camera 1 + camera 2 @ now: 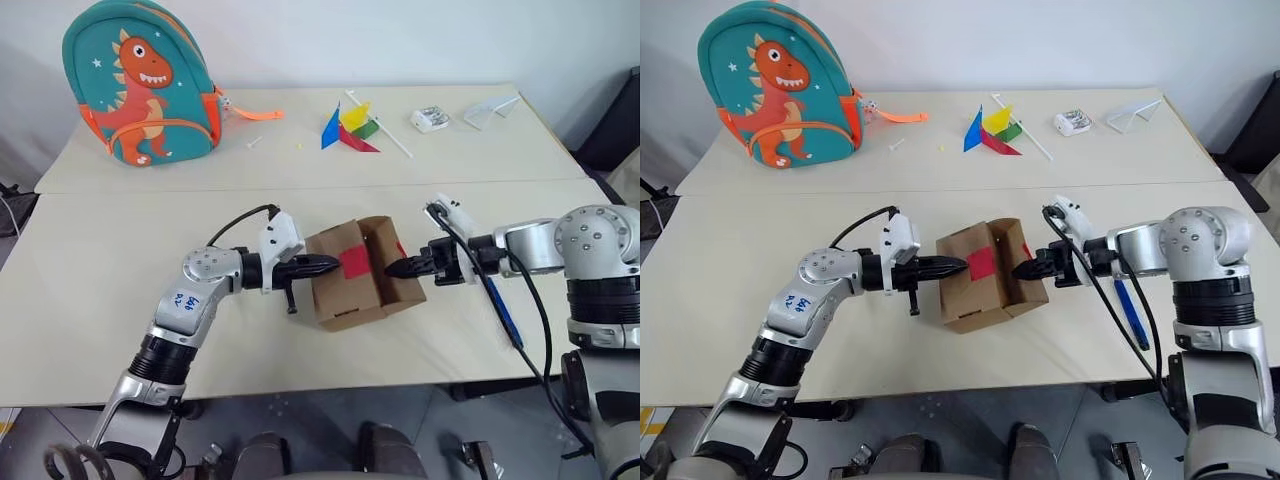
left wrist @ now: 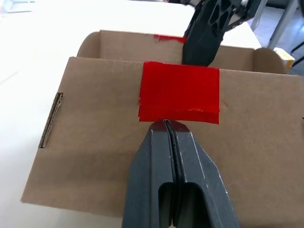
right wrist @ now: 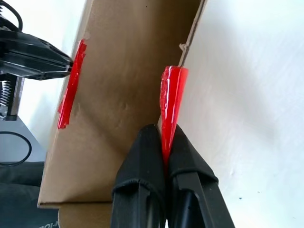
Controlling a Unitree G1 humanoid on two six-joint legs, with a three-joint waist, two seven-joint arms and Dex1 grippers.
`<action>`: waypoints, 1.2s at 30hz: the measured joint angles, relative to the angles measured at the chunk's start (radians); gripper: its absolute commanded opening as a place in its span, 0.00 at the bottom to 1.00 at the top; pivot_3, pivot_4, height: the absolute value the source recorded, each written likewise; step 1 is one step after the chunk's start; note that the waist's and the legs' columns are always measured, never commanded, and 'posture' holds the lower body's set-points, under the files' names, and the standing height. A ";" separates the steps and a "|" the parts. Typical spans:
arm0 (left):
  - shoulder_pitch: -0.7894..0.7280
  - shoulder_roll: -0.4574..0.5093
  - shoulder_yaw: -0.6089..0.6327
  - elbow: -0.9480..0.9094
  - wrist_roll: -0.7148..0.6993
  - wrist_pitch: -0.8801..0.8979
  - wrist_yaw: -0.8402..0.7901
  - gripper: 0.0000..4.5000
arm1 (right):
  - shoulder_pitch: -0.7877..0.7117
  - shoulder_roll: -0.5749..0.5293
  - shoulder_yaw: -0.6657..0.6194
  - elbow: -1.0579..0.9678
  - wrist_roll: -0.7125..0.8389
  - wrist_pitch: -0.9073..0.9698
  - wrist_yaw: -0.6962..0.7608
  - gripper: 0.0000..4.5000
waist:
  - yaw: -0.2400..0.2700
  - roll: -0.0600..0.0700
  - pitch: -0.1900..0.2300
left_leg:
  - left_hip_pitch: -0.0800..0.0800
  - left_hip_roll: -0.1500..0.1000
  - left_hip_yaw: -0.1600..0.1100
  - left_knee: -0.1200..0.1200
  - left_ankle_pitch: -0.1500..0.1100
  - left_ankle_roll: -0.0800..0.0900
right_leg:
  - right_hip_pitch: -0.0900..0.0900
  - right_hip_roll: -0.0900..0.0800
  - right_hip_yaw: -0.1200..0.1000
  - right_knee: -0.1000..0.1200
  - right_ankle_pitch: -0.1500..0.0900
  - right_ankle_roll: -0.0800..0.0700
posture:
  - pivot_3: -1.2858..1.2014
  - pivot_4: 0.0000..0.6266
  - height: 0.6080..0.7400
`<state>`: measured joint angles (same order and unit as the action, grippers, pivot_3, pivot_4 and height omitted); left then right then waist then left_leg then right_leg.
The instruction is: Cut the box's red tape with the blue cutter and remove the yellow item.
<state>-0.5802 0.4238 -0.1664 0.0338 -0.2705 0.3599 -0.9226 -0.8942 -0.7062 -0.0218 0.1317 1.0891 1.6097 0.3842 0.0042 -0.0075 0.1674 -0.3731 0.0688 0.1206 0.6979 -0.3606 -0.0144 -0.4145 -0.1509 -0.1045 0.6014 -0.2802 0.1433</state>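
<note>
Box (image 1: 352, 277) near the tabletop's (image 1: 90, 300) front edge. Left gripper (image 1: 332, 264) fingers closed, empty, tips against box by red tape (image 1: 355, 262). Right gripper (image 1: 393, 269) fingers pinched on raised taped flap (image 1: 385, 255). Blue cutter (image 1: 503, 307) lying toward right edge.

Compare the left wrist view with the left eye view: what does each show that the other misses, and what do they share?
Left wrist alone: the left pincer shut, its tip against the box just below the red tape. Left eye alone: the blue cutter lying on the table, a dinosaur backpack and a pinwheel. Both: box, tape, right pincer at the flap.
</note>
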 measured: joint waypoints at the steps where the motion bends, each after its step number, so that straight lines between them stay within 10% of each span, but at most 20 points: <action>1: 0.000 -0.001 0.002 0.001 0.000 0.000 0.005 0.00 | -0.007 -0.006 0.001 0.006 0.023 0.000 -0.017 0.01 | 0.000 0.000 0.000 | 0.000 0.000 0.000 0.000 0.000 0.000 | 0.000 0.000 0.000 0.000 0.000 0.000 | 0.52 0.24 1.00; 15: 0.083 0.014 -0.007 0.085 0.045 0.038 0.047 0.00 | -0.106 -0.057 0.015 0.028 0.370 0.000 -0.216 0.01 | 0.002 -0.001 0.001 | -0.007 0.000 0.000 0.000 0.000 0.000 | -0.006 0.000 -0.001 -0.001 0.000 0.000 | 0.52 0.24 1.00; 36: 0.092 0.068 0.040 -0.003 0.003 0.080 0.022 0.00 | -0.103 0.037 -0.068 0.056 0.418 0.000 -0.520 0.01 | -0.010 -0.001 0.001 | -0.007 0.001 0.001 0.000 0.000 0.000 | -0.006 0.000 -0.001 0.001 0.000 0.000 | 0.52 0.24 1.00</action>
<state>-0.4879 0.4919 -0.1268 0.0306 -0.2679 0.4397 -0.9002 -0.9970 -0.6689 -0.0894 0.1880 1.5073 1.6095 -0.1355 -0.0055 -0.0087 0.1683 -0.3796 0.0693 0.1213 0.6983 -0.3607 -0.0142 -0.4209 -0.1509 -0.1054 0.6021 -0.2800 0.1437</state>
